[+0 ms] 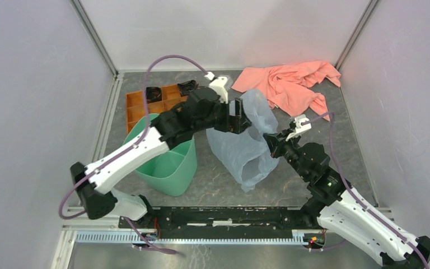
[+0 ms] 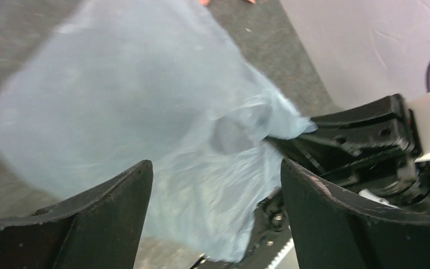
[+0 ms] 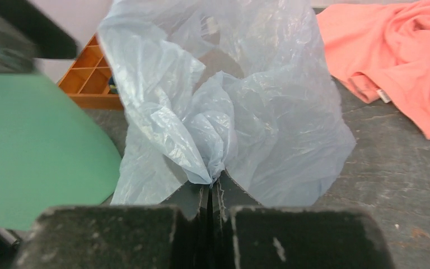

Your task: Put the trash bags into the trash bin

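Note:
The pale blue trash bag (image 1: 245, 147) hangs crumpled between the two grippers, just right of the mint-green trash bin (image 1: 167, 163). My right gripper (image 1: 270, 140) is shut on a bunched fold of the bag (image 3: 229, 101); its jaws (image 3: 210, 189) are pressed together with the film pinched between them. My left gripper (image 1: 239, 116) is open at the bag's upper left side. In the left wrist view the bag (image 2: 145, 112) fills the space beyond the spread fingers (image 2: 106, 213), with nothing between them. The bin (image 3: 33, 151) stands left of the bag.
An orange compartment tray (image 1: 148, 103) sits behind the bin and also shows in the right wrist view (image 3: 89, 78). A salmon-pink cloth (image 1: 291, 84) lies at the back right. The right gripper's body (image 2: 364, 140) is close in front of the left one.

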`<state>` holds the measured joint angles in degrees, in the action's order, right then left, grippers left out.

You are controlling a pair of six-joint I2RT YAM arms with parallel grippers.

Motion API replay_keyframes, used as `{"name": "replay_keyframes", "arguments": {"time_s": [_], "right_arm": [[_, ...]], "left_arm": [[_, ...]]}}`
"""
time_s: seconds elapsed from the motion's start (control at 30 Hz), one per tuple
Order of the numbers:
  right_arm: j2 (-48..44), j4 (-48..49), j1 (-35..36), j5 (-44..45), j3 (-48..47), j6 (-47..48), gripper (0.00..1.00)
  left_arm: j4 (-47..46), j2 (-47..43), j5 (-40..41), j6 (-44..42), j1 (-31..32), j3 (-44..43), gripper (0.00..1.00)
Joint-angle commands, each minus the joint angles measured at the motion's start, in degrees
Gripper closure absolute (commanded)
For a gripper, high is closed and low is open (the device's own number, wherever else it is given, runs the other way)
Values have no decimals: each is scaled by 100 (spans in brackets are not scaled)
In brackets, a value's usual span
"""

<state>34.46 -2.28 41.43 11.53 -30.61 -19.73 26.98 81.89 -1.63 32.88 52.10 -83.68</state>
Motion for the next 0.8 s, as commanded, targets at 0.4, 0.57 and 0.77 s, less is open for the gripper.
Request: {"name": "replay_keyframes", "arguments": {"time_s": [0.4, 0.57, 0.77], "right_arm": [[-260, 1, 21, 884, -22, 254, 100], [-292, -264, 15, 940, -322, 427, 100], [-773, -659, 19, 1464, -823, 785, 100]], "left_arm": [[2697, -1931, 2333, -490, -6, 608, 8], [2731, -1641, 2049, -424, -6, 898, 20], [2692, -1345, 1795, -493, -1, 914, 66]]}}
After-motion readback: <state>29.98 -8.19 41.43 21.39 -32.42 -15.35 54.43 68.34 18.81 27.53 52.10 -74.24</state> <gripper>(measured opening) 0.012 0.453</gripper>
